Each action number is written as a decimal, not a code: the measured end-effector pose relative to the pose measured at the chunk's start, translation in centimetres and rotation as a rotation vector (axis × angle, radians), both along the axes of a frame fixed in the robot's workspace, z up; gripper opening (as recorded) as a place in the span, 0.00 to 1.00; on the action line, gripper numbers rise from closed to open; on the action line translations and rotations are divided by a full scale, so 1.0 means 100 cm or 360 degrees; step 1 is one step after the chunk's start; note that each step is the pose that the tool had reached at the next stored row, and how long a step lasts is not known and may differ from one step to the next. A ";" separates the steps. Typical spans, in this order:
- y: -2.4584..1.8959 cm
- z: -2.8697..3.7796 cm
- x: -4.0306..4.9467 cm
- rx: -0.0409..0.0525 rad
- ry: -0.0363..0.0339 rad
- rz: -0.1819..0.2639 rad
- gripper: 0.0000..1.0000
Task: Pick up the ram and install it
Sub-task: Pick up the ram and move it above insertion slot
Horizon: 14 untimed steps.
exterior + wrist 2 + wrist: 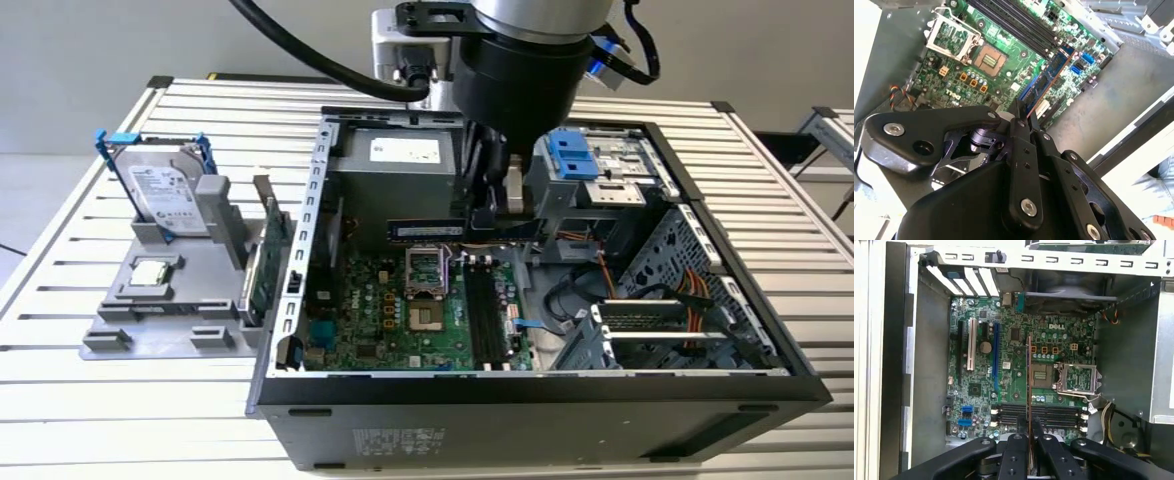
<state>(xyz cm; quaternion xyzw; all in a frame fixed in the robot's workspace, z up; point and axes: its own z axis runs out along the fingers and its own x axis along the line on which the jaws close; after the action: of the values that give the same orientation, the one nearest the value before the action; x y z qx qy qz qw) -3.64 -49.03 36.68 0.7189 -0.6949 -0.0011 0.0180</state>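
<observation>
My gripper (pixel 483 218) hangs inside the open computer case (pixel 534 385), shut on the ram (pixel 424 229), a long narrow stick with a blue label. The stick is held level above the green motherboard (pixel 380 315), near the processor socket (pixel 424 268). In the second wrist view the ram (pixel 1048 79) juts out from the fingertips (pixel 1019 116) over the board. The first wrist view shows the ram (pixel 1029 385) edge-on, crossing above the black memory slots (pixel 1054 414). Those slots (pixel 483 315) lie on the board, towards the exterior view's right of the socket.
A grey tray (pixel 154 315) outside the case, on the exterior view's left, carries a silver hard drive in a blue frame (pixel 167 192), a wider green card with a bracket (pixel 274 255) and a processor chip (pixel 150 270). Power supply (pixel 394 165), blue drive bay (pixel 574 155) and cables (pixel 627 290) crowd the case.
</observation>
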 end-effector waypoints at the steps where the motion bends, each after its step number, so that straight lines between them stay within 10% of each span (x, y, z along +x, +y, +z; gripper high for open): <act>1: 0.0000 0.0000 0.0015 0.0000 0.0000 0.0000 0.00; 14: 0.0001 0.0000 0.0231 0.0000 0.0000 0.0000 0.00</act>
<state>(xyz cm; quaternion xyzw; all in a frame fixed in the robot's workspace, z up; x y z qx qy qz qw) -1.33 -49.02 36.67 0.7189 -0.6949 -0.0011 0.0180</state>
